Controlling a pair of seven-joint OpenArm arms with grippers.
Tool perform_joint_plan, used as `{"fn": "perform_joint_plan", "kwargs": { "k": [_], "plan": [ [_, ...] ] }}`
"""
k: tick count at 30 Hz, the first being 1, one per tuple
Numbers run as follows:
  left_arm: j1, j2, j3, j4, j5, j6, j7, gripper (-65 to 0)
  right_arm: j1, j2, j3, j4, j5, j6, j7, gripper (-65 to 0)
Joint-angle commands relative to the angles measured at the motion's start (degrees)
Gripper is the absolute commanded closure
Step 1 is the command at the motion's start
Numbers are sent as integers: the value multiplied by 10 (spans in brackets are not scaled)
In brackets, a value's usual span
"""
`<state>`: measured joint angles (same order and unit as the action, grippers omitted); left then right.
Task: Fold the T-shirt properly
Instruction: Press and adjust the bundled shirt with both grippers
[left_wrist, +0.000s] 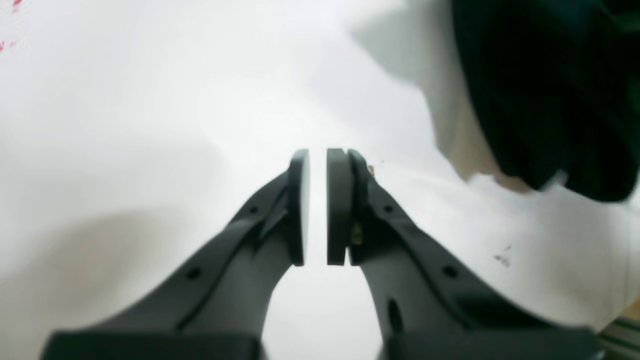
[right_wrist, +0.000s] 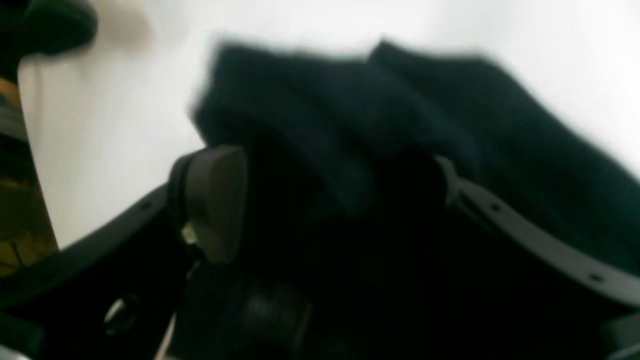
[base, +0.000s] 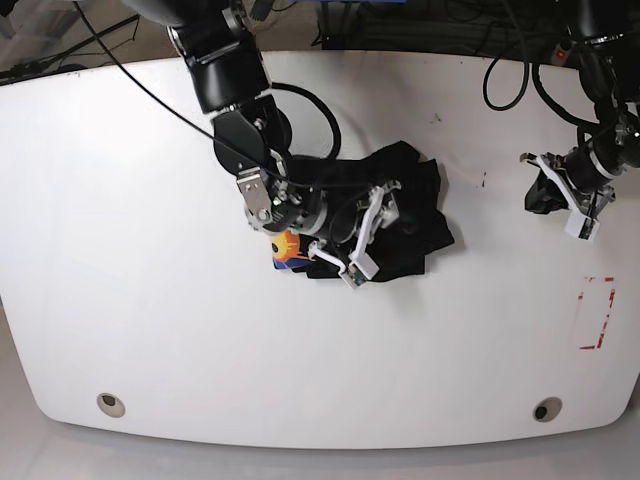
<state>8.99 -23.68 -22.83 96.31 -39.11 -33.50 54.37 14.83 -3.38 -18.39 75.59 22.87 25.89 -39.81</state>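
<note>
The right end effector (base: 365, 232) stands wide over the crumpled T-shirt (base: 410, 215) on the white counter (base: 150, 300). The left end effector (left_wrist: 318, 207) hangs well apart — pads nearly together, holding nothing.

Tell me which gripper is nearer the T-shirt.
Right. The right gripper is open over the crumpled T-shirt; the left gripper, shut, hangs well off to its side.

Black T-shirt (base: 410, 215), white table (base: 150, 300), red dashed rectangle (base: 596, 312), orange-blue patch (base: 287, 250)
</note>
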Motion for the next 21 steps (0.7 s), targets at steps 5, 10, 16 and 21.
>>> {"fn": "perform_joint_plan", "kwargs": {
  "k": [5,10,16,21],
  "plan": [
    [-7,-12,34,22,-8,-3,-11,-42,84,-9,4,-72,13,-2,48,-445],
    [-28,-10,108,57,-3,-2,-11,-42,107,14,9,-50,14,-2,38,-445],
    [-70,20,215,78,56,-1,-11,-42,79,52,85,31,14,3,-18,-444],
    [-98,61,273,78,118,-1,-11,-42,39,93,116,81,14,3,-30,-434]
  ]
}}
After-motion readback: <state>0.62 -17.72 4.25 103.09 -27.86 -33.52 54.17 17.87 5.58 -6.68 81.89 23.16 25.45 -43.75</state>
